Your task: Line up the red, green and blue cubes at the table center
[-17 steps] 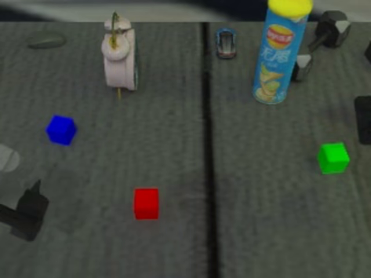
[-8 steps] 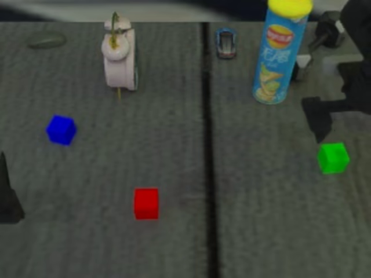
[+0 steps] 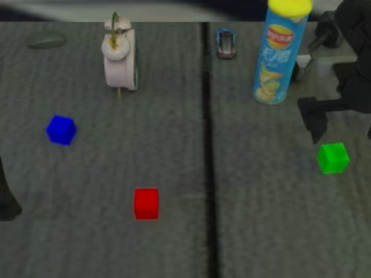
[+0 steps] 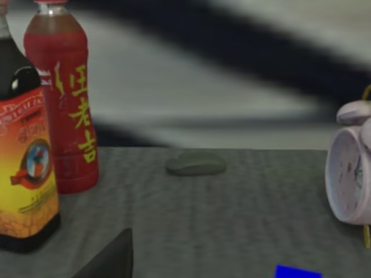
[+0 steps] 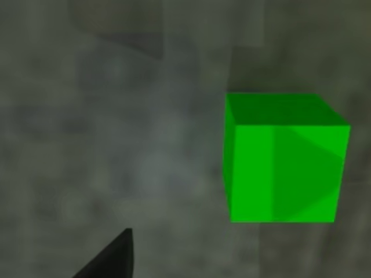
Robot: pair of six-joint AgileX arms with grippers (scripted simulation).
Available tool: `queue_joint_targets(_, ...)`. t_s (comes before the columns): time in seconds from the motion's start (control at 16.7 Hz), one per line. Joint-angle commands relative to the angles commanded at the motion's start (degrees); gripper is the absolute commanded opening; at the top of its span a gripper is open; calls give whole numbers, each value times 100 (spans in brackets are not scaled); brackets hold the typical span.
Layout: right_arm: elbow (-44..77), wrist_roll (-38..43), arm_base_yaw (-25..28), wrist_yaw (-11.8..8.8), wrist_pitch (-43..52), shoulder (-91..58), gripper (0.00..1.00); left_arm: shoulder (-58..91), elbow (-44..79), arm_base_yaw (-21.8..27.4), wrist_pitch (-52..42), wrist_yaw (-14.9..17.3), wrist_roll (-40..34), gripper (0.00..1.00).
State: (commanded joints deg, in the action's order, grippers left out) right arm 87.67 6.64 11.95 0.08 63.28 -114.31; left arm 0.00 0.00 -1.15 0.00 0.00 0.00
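One red cube point(image 3: 146, 203), one green cube point(image 3: 333, 157), one blue cube point(image 3: 61, 130)

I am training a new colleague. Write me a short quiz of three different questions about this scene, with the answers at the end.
1. True or false: the green cube lies on the right of the black seam.
2. Which cube lies nearest the seam? A) blue cube B) red cube C) green cube
3. Fill in: the right hand hovers close to the ____ cube, while the left hand waits at the table's left edge.

Key: 1 true. 2 B. 3 green; the right wrist view shows that cube alone on the tabletop, with nothing touching it.
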Motion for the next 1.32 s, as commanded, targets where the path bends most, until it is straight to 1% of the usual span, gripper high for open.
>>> queue_joint_targets(0.12,-154,-6,14,1,-213,-83,100,0,0,0,0,0,0,100)
queue_joint_targets(0.48,-902,22,35,5,-1495,-575,100,0,0,0,0,0,0,100)
queue_joint_targets(0.78,-969,25,38,5,-1591,-630,100,0,0,0,0,0,0,100)
queue_joint_targets(1.32,-969,25,38,5,-1591,-630,32,0,0,0,0,0,0,100)
